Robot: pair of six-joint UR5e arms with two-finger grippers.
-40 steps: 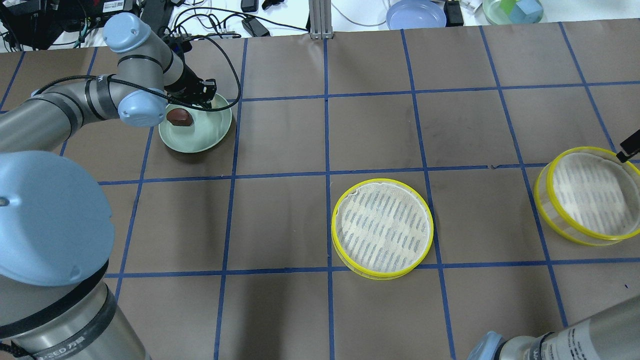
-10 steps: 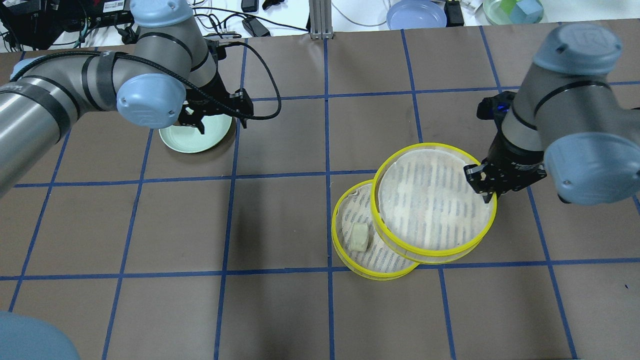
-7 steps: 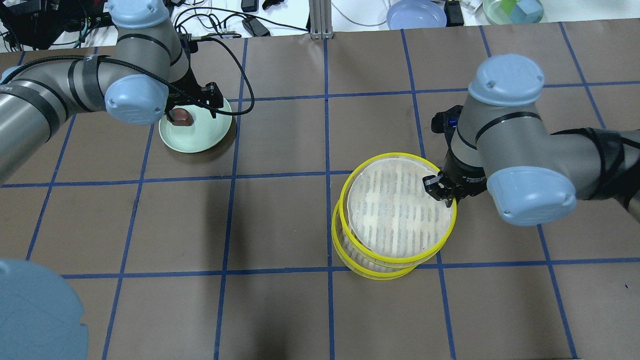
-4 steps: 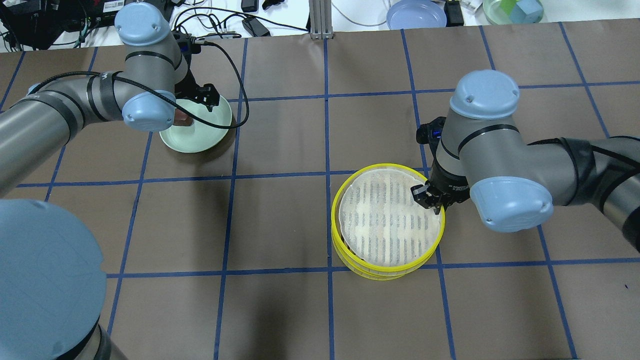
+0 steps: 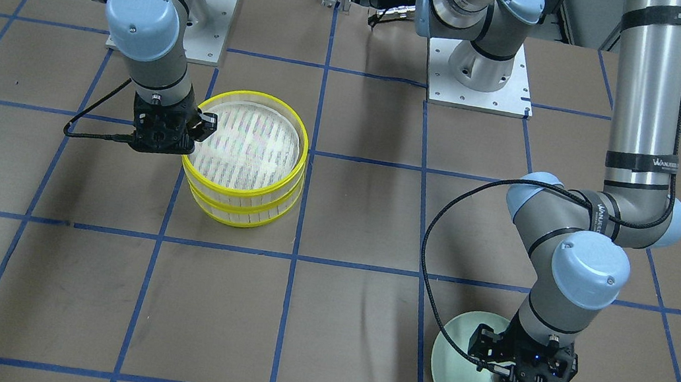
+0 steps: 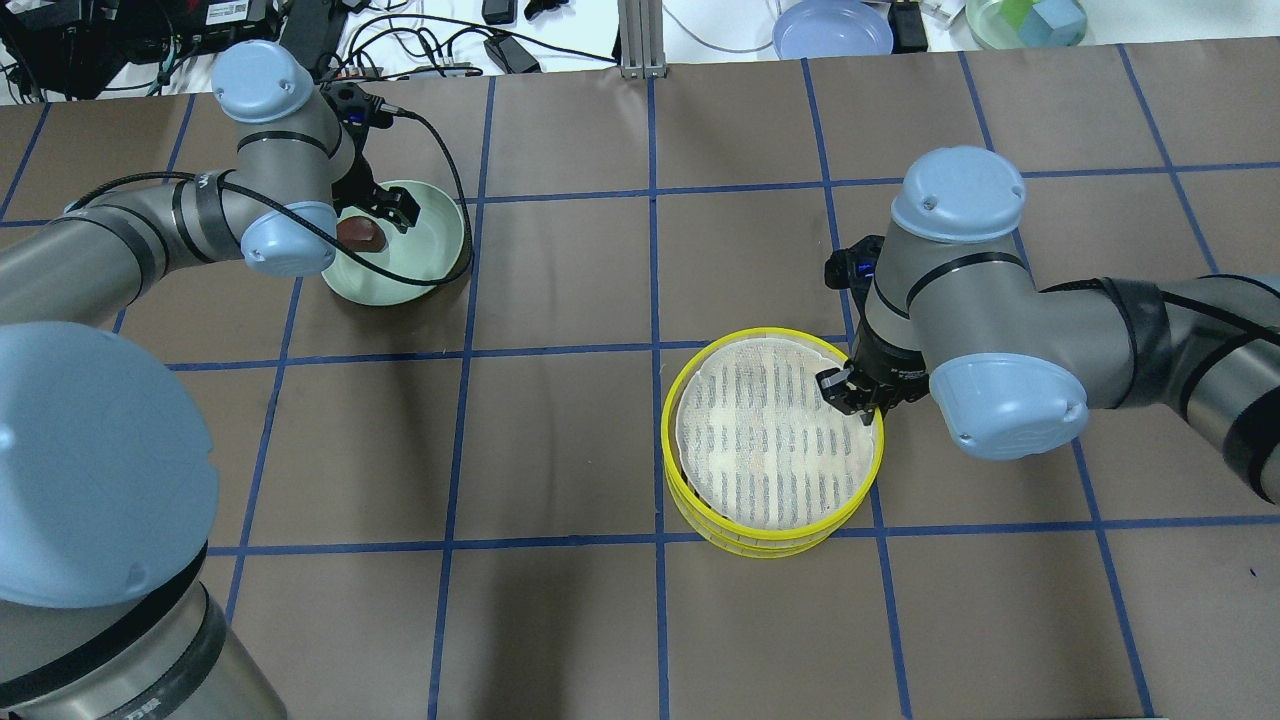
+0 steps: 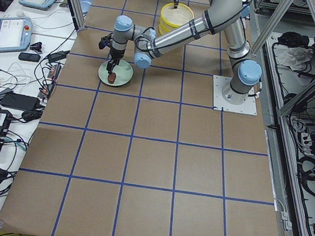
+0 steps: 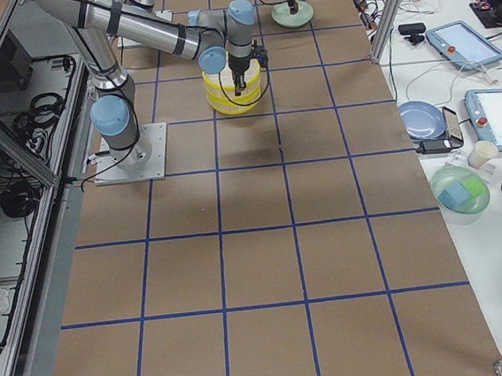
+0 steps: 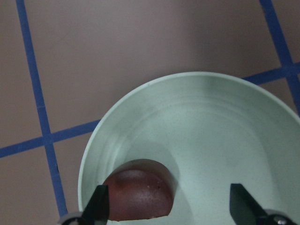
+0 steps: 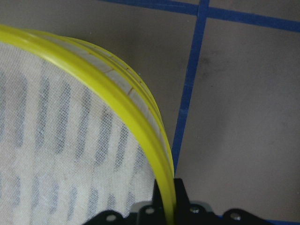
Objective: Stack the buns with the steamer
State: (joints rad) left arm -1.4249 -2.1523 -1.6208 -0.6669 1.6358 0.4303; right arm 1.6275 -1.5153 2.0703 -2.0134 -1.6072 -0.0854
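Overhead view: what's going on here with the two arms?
The right end effector is clamped on the rim of the upper tier, which sits on the lower tier, roughly lined up. The left end effector is open and low over the plate. The brown bun lies below its fingers, not yet gripped.
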